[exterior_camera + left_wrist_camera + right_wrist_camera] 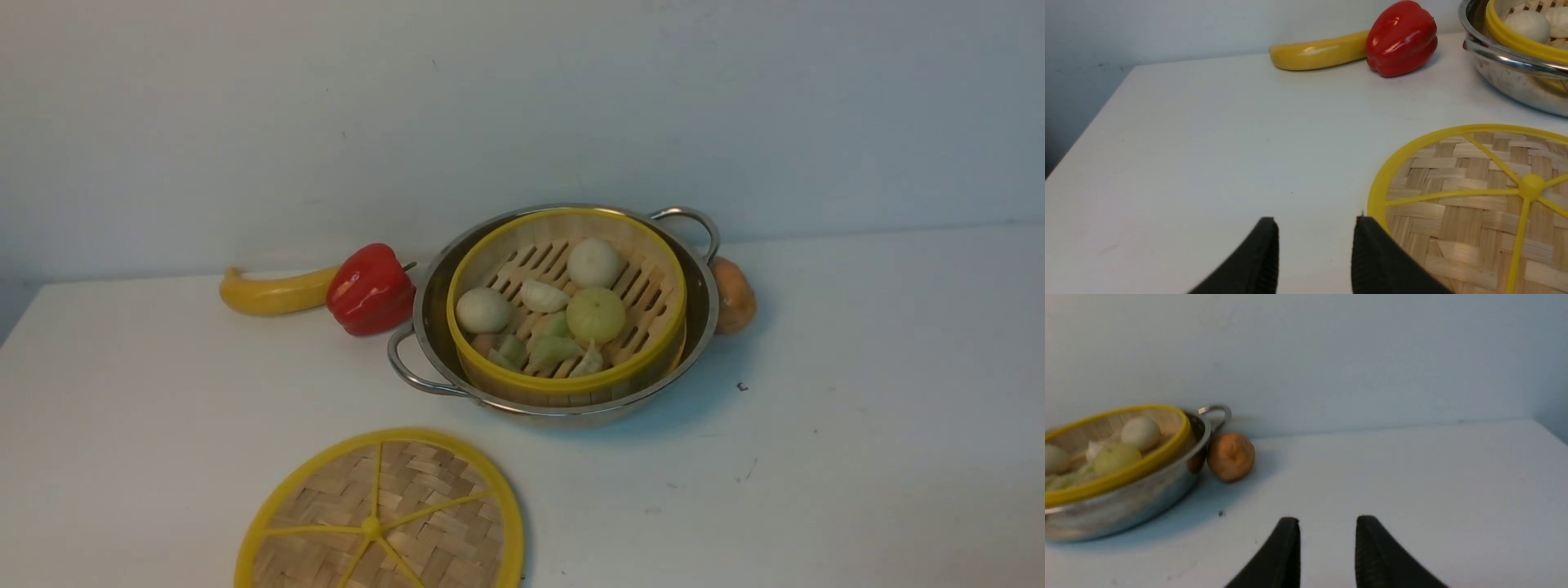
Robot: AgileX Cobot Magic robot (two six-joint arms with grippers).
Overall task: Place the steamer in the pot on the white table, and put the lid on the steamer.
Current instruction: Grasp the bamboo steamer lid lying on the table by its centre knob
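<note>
Front: your steamer (566,302) sits in the pot (426,320), leaving the lid (380,518) flat on the white table (857,457); left wrist: your left gripper (1314,245), jaws apart and empty, hangs beside its rim, likely for pickup; right wrist: your right gripper (1327,543), likewise parted, hovers clear of the pot

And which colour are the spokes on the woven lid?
Yellow, like its rim; the lid shows best in the left wrist view.
</note>
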